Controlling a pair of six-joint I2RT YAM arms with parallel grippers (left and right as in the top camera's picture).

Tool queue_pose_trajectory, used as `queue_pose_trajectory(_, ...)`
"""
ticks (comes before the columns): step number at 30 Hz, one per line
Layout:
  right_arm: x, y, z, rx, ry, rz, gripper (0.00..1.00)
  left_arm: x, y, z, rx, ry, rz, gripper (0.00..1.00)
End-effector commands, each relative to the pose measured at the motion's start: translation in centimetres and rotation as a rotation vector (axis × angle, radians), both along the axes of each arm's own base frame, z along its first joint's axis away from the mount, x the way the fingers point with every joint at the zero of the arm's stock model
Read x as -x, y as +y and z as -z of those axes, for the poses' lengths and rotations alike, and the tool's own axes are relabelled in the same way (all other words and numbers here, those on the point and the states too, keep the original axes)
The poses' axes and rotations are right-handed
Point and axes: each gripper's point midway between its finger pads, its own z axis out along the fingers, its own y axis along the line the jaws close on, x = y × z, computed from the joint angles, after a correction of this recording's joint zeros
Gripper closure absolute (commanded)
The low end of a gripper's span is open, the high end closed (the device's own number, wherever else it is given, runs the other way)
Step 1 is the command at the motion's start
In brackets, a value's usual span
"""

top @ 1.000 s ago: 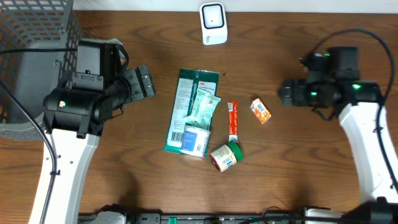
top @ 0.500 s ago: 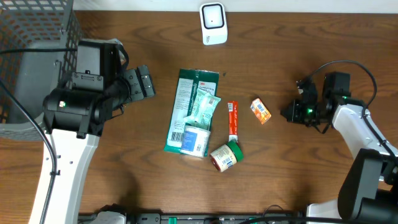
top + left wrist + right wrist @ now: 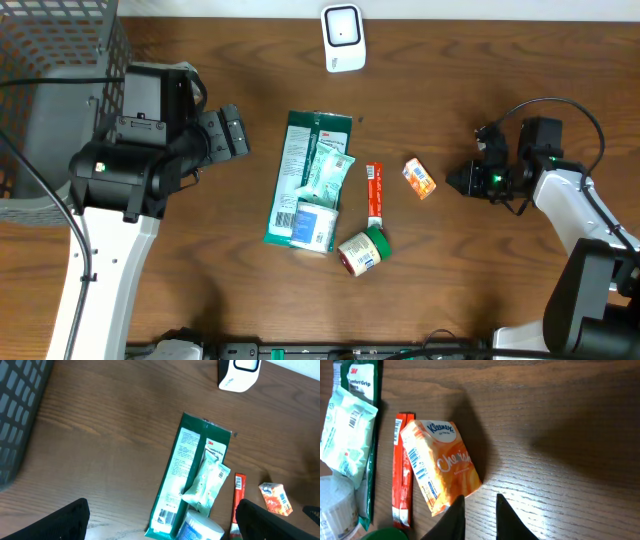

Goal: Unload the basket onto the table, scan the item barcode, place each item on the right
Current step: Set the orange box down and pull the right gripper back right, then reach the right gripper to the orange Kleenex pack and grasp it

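Right gripper [image 3: 480,505] low over the table, jaws nearly closed with a slim gap, gripping nothing. Orange Kleenex pack [image 3: 440,465] lies flat just ahead of its fingertips, barcode showing on one side. Red stick pack [image 3: 400,470] next over, then green 3M pack [image 3: 300,180]. Left gripper [image 3: 232,132] spread wide, empty, left of the pile. Scanner [image 3: 343,38] at far table edge.

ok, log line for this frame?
left gripper: open, empty | right gripper: nearly closed, empty, tips by corner of orange Kleenex pack | white scanner: nothing held to it
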Motion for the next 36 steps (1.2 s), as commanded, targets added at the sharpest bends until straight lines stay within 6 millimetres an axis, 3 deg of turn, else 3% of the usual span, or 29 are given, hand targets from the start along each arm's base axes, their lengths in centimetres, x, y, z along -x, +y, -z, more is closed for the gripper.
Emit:
queue_pose_trajectory(1,0.2,0.6,0.0,-0.016,-0.002,-0.022,0.78,-0.1,0.2,-0.3,-0.011,-0.009,0.003,0.06)
queue_pose_trajectory(7,0.4,0.0,1.3,0.056,0.002,-0.015,0.85,-0.1,0.2,-0.3,-0.011,-0.009,0.003,0.06)
queue_pose_trajectory(15,1.0,1.1,3.1,0.024,-0.016,0.003,0.95,-0.1,0.2,-0.3,-0.011,-0.009,0.003,0.06)
queue_pose_trajectory(24,1.4,5.1,1.3,-0.16,-0.053,-0.096,0.96,-0.1,0.2,-0.3,-0.011,-0.009,0.003,0.06)
queue_pose_trajectory(31,2.3,8.1,1.2,-0.172,-0.05,-0.191,0.92,-0.1,0.2,-0.3,-0.011,-0.009,0.003,0.06)
queue_pose_trajectory(36,1.9,10.6,0.6,-0.167,-0.116,-0.272,0.87,-0.1,0.2,-0.3,-0.011,-0.009,0.003,0.06)
